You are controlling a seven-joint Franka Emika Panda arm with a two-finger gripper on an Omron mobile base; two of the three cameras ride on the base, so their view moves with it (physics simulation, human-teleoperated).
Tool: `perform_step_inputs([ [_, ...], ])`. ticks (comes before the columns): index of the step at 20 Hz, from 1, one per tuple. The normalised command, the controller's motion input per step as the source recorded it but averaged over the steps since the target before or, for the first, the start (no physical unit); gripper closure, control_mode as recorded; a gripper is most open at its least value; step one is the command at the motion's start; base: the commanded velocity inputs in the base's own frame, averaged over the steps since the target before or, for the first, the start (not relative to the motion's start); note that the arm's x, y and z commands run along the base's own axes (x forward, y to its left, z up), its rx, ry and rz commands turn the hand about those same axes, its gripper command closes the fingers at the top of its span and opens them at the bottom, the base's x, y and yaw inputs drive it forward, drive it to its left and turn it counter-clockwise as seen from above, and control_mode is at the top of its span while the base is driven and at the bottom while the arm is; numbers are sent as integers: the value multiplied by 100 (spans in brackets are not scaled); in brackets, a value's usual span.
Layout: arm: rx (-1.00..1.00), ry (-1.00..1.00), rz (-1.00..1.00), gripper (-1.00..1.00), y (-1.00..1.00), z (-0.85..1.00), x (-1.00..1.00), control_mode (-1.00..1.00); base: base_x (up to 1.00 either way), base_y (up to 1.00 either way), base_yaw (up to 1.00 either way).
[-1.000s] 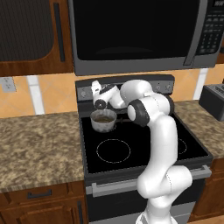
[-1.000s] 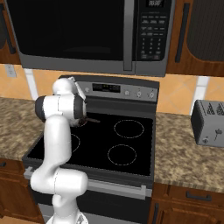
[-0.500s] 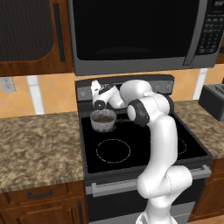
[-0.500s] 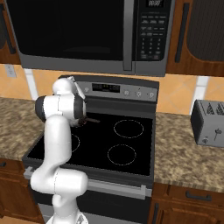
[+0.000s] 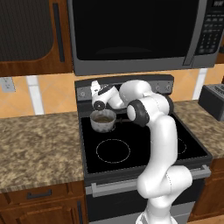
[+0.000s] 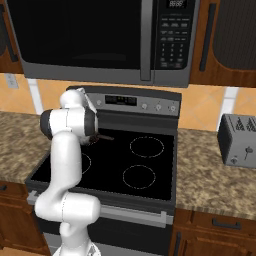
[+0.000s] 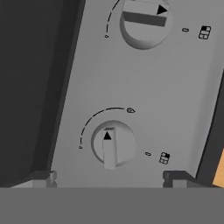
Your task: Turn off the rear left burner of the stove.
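The stove (image 5: 89, 148) (image 6: 150, 170) is a black glass-top range with a grey back panel. A small steel saucepan (image 5: 103, 120) stands on the rear left burner and hides it. My gripper (image 5: 93, 87) reaches over the pan to the left end of the back panel. In the hand view my gripper (image 7: 109, 180) is open, and its fingertips (image 7: 43, 178) stand on either side of a round grey knob (image 7: 113, 144) without touching it. That knob's bar is upright with a black arrow at its top. A second knob (image 7: 144, 19) sits beyond it.
A dark microwave (image 5: 135, 35) (image 6: 100, 40) hangs low over the back panel. A toaster (image 5: 214, 100) (image 6: 239, 140) stands on the granite counter (image 5: 39, 144) to the right. Three ring-outlined burners (image 6: 139, 176) lie bare on the glass.
The hand has barely shifted at the back panel. The saucepan and the base have stayed in place.
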Motion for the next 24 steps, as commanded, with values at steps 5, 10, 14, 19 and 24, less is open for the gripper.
perform_step_inputs([
  [5, 0, 0, 0, -100, 27, 0, -3, -100, 0, 0, 0],
  [10, 0, 0, 0, -100, 27, 0, -7, -100, 0, 0, 0],
  [14, 0, 2, 0, -100, 3, 0, 0, -100, 0, 0, 0],
  [19, 0, 4, 0, -100, -2, 0, 0, -100, 0, 0, 0],
  [24, 0, 2, 0, -100, -22, 0, 0, -100, 0, 0, 0],
])
